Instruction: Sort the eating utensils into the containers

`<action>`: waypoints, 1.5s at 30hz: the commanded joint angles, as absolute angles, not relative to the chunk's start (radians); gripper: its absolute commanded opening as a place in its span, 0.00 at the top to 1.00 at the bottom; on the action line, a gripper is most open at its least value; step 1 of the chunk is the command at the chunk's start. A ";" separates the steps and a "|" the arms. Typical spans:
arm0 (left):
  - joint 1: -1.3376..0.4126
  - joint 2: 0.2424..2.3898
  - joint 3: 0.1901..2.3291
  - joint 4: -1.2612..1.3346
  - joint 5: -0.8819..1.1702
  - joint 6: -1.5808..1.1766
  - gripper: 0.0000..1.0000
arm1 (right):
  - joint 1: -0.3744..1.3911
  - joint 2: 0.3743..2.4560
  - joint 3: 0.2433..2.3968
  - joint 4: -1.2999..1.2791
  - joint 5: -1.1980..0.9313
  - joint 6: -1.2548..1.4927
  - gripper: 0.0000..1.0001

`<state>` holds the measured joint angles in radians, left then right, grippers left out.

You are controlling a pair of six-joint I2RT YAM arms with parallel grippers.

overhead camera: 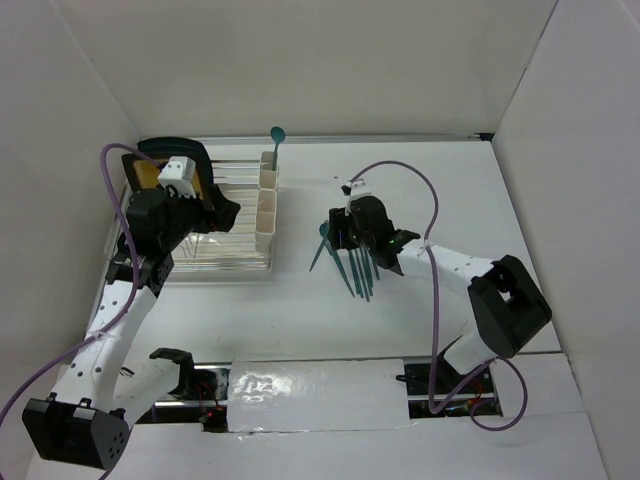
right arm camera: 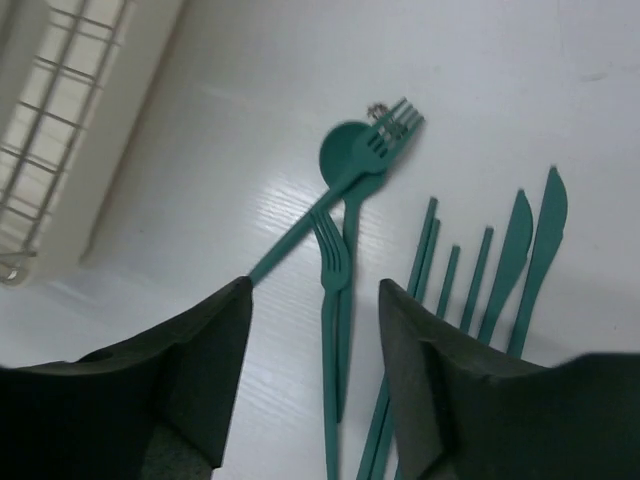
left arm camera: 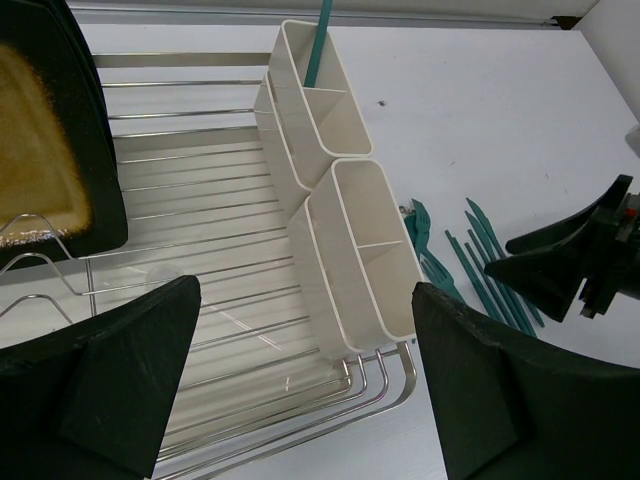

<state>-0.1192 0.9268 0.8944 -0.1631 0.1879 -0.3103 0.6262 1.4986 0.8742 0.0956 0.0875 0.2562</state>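
Several teal eating utensils [overhead camera: 352, 268] lie in a loose pile on the white table. My right gripper [right arm camera: 315, 290] hangs open just above them, its fingers on either side of a fork [right arm camera: 331, 262] that lies flat, with nothing gripped. A spoon [right arm camera: 348, 156], another fork [right arm camera: 397, 121] and two knives [right arm camera: 540, 240] lie beyond. The cream-white containers [left arm camera: 365, 255] hang on the rack's right side. One teal spoon [overhead camera: 277, 136] stands upright in the far cup. My left gripper [left arm camera: 305, 290] is wide open and empty, over the rack beside the containers.
A wire dish rack [overhead camera: 225, 245] sits at the left. A yellow-and-black plate [left arm camera: 45, 150] stands in its far end. White walls close the table in at the back and on both sides. In the left wrist view, my right gripper [left arm camera: 575, 255] shows at the right edge.
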 commanded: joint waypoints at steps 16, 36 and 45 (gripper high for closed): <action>-0.115 0.928 0.893 -0.126 0.178 -0.302 0.00 | 0.749 1.776 1.068 -0.097 0.274 0.725 0.55; -0.114 0.925 0.890 -0.117 0.190 -0.305 0.00 | 0.749 2.048 1.264 -0.219 0.474 0.724 0.89; -0.114 0.939 0.891 -0.121 0.199 -0.307 0.00 | 0.746 1.878 1.180 -0.185 0.437 0.589 1.00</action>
